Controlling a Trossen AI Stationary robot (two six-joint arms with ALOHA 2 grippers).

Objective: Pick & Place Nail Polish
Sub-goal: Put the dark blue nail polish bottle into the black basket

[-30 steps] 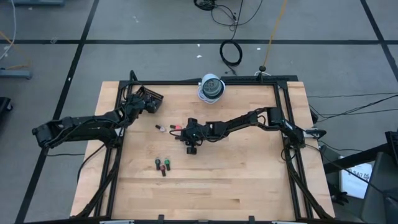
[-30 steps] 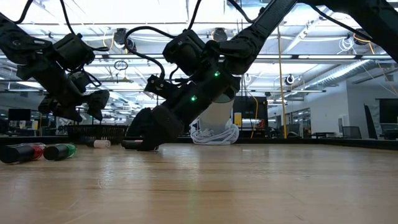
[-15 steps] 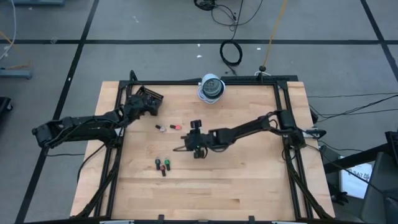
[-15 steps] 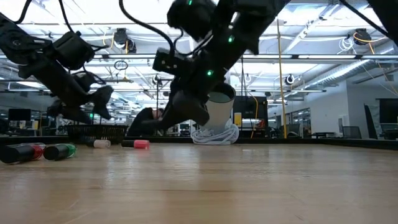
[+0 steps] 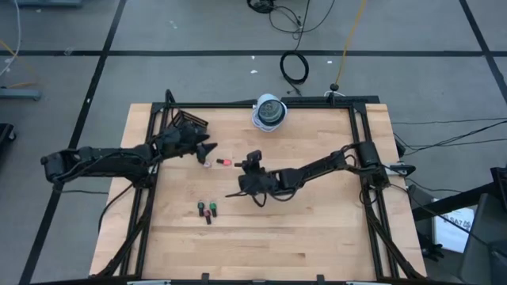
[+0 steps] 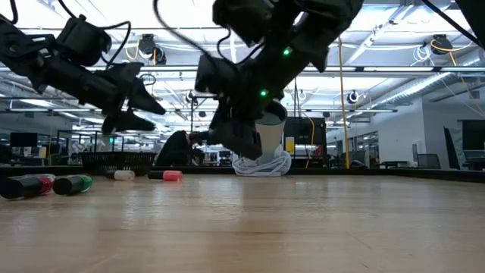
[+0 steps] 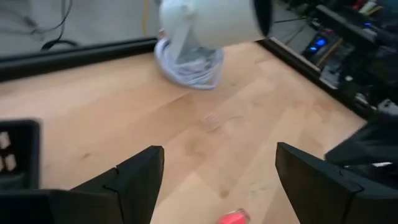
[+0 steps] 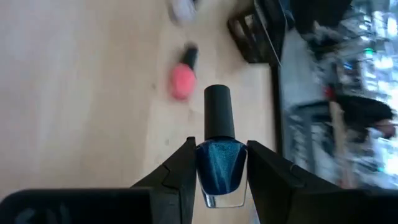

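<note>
Nearby, a white coiled lamp (image 5: 269,112) and black tray (image 5: 190,123) sit at the table's far edge. The right gripper (image 8: 222,163) pinches a dark-capped blue bottle (image 8: 221,163) above mid-table; the left gripper (image 7: 217,180) gapes over a pink bottle (image 7: 232,217).

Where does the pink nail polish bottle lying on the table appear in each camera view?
High view: table centre-left, pink bottle.
Low view: lying at left.
Left wrist view: bottom edge.
Right wrist view: beyond the blue bottle, pink one.
Shared landmark: white cable-wrapped object.

Wooden table (image 5: 317,229) carries perhaps 5 polish bottles (image 5: 207,210).
</note>
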